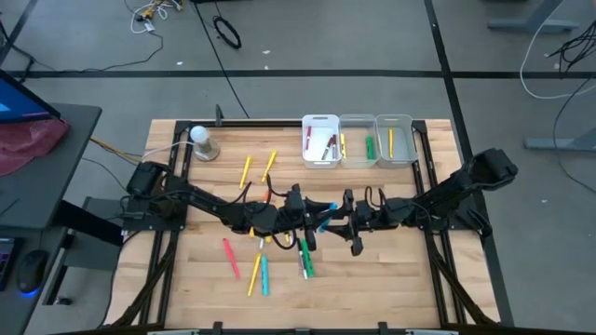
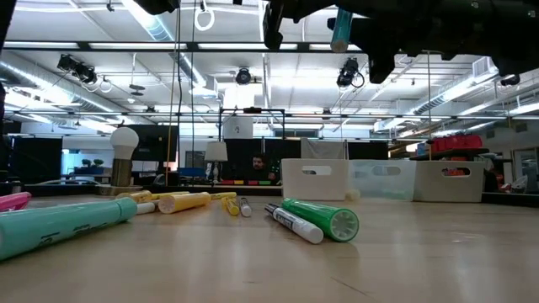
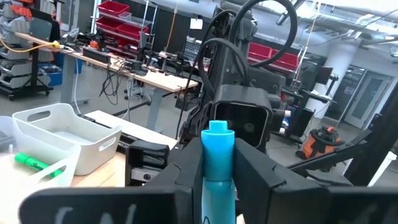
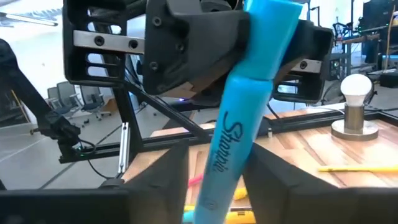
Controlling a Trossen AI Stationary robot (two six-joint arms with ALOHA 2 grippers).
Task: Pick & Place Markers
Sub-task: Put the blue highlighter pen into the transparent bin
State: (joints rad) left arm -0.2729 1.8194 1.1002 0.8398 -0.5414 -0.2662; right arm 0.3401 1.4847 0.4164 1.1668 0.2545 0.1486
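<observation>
One cyan marker (image 4: 239,118) hangs above mid-table, pinched in the left gripper (image 1: 315,221), its tip between the right gripper's (image 1: 346,216) spread fingers. Other markers (image 1: 304,258) lie on the table (image 1: 391,279) beneath; some sit in bins (image 1: 320,141).

Robotics lab: workbenches (image 3: 118,59), red storage bins (image 3: 118,9).

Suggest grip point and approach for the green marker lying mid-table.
Green marker: grip mid-barrel, coming straight down with the gripper closing across its length. It lies flat on the table, and a white-barrelled marker sits close alongside, so a side approach would likely bump that.
</observation>
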